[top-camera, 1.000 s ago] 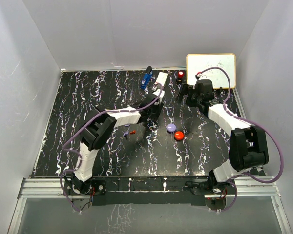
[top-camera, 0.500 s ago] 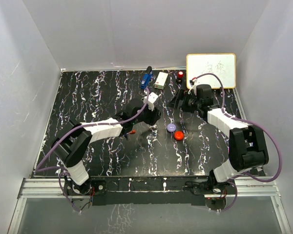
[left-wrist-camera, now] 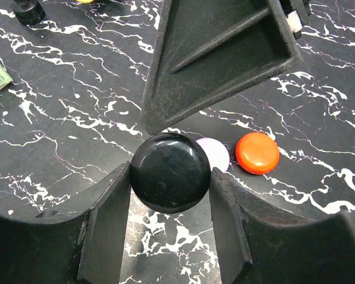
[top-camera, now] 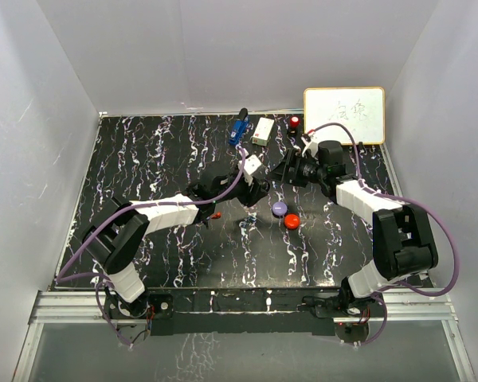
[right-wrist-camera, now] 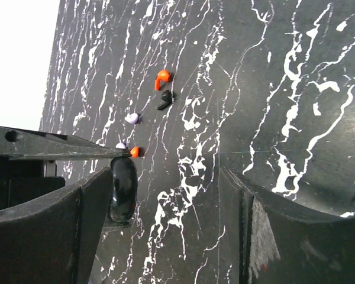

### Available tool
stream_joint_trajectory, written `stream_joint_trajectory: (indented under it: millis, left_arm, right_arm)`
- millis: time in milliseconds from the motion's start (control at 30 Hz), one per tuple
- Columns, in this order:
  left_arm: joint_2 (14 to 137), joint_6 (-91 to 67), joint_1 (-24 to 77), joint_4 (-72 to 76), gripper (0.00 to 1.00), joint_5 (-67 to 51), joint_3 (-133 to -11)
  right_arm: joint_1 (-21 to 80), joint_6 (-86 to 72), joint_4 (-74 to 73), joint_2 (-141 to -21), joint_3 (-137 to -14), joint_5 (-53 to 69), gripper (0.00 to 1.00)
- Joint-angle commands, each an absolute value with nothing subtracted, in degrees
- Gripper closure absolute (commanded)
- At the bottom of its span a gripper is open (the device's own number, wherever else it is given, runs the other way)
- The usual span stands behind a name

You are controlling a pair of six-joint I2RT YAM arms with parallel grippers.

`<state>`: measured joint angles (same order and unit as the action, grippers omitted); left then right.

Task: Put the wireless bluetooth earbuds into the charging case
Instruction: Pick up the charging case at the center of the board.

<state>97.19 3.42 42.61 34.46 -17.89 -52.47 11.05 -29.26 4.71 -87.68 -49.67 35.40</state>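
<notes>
My left gripper (left-wrist-camera: 170, 177) is shut on a glossy black round charging case (left-wrist-camera: 165, 165), held well above the table. In the top view this gripper (top-camera: 255, 188) is mid-table. My right gripper (top-camera: 291, 171) faces it with open jaws. In the right wrist view the case (right-wrist-camera: 123, 188) is edge-on beyond one finger, and the other finger stands well apart (right-wrist-camera: 165, 177). An orange-red earbud (right-wrist-camera: 162, 78), a black one (right-wrist-camera: 165, 99) and a purple one (right-wrist-camera: 132, 118) lie loose on the table beyond. One red earbud (top-camera: 216, 215) lies beside the left forearm.
A purple case (left-wrist-camera: 218, 155) and a red case (left-wrist-camera: 257, 152) lie side by side just in front and to the right of the held case. At the back stand a blue gadget (top-camera: 238, 127), a white box (top-camera: 263, 131), a small red-and-black item (top-camera: 294, 122) and a whiteboard (top-camera: 344, 114).
The left arm has lifted the black case at mid-table. The right gripper has moved left to meet it, and its jaws have narrowed.
</notes>
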Motion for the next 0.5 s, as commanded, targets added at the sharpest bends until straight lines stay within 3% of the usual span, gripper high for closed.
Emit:
stream_joint_trajectory:
  millis: [0, 467]
  left_arm:
    - [96.0, 6.0, 42.4, 36.8, 1.0, -20.2, -52.9]
    - [97.4, 7.1, 42.4, 37.0, 1.0, -19.6, -54.3]
  right_arm:
    - [12.1, -30.4, 9.1, -85.4, -48.6, 38.3, 0.32]
    - [14.0, -32.3, 10.9, -84.4, -46.9, 40.9, 0.6]
